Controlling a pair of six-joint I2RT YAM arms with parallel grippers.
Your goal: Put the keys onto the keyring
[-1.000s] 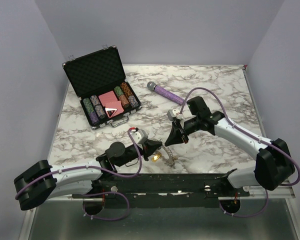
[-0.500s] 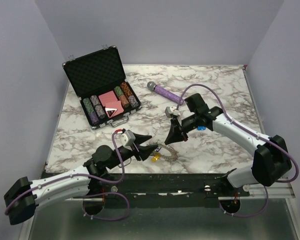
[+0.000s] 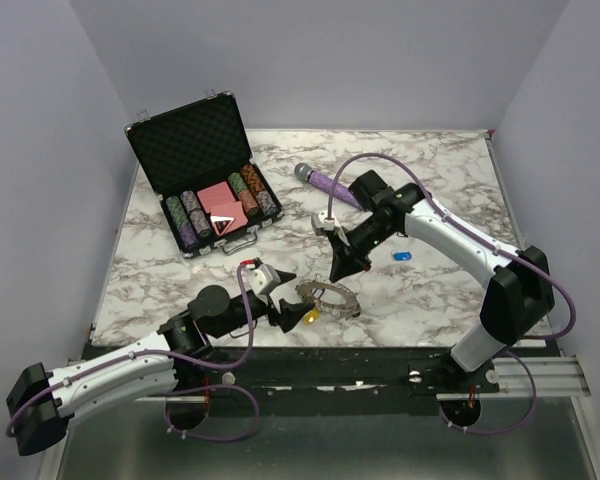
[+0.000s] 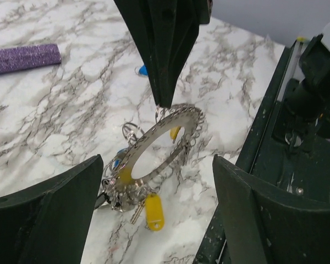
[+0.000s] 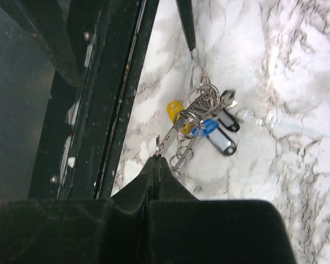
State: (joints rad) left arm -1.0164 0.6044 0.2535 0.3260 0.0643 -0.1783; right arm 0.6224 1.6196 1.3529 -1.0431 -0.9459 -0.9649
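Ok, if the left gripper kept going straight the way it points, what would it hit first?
The left gripper would likely meet the keyring, tilted up ahead between its open fingers, far edge pinched by the right gripper. The keys bunched at its lower near edge may touch first; depth is unclear.

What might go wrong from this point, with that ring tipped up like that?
1. The right gripper pinches only the top rim of the tilted keyring, so the ring may slip out and drop.
2. The left gripper is open beside it, so nothing else steadies it.
3. A blue key lies apart from the ring and might get left off.
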